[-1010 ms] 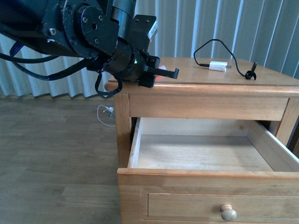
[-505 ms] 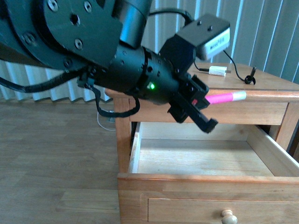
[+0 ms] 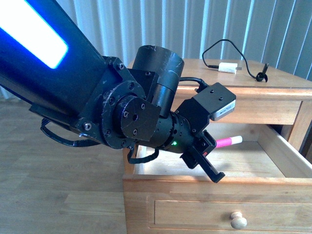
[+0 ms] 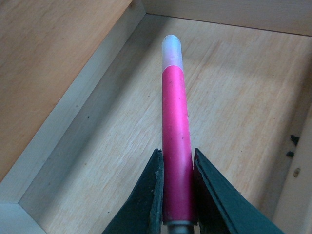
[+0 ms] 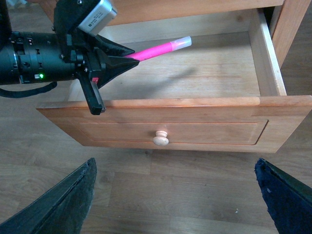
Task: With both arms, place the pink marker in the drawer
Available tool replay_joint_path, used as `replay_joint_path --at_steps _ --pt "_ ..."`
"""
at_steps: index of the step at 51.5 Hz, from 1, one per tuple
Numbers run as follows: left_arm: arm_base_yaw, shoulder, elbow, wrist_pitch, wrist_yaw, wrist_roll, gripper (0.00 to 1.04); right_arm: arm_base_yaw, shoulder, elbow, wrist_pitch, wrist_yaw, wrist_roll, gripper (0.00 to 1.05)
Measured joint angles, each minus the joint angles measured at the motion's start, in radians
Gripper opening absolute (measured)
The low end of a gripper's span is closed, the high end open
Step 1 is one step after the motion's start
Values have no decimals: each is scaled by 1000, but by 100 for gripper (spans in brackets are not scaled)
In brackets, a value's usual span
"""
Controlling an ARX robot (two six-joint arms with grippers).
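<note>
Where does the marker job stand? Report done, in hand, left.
Done: the drawer stands open. In hand: the left gripper is shut on the pink marker, holding it over the drawer's floor, not touching it. Left: let it go inside; the right gripper hangs open, empty, before the drawer front.

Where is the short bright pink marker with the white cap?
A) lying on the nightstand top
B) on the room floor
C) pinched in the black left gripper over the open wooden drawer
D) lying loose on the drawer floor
C: the left gripper clamps the pink marker above the drawer.
</note>
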Motion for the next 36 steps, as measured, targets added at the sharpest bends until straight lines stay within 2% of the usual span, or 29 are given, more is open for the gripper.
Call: replay_joint_path --at_steps 9,20,29,36 --pt "9 52 16 19 -32 -34 15 0 0 0 0 0 0 96" --pt "12 47 0 36 -44 -51 44 0 0 0 0 0 0 96" --pt "24 -86 -129 131 -164 -120 78 0 0 0 0 0 0 96" --pt "45 -241 -246 189 -259 -189 97 0 0 0 0 0 0 96"
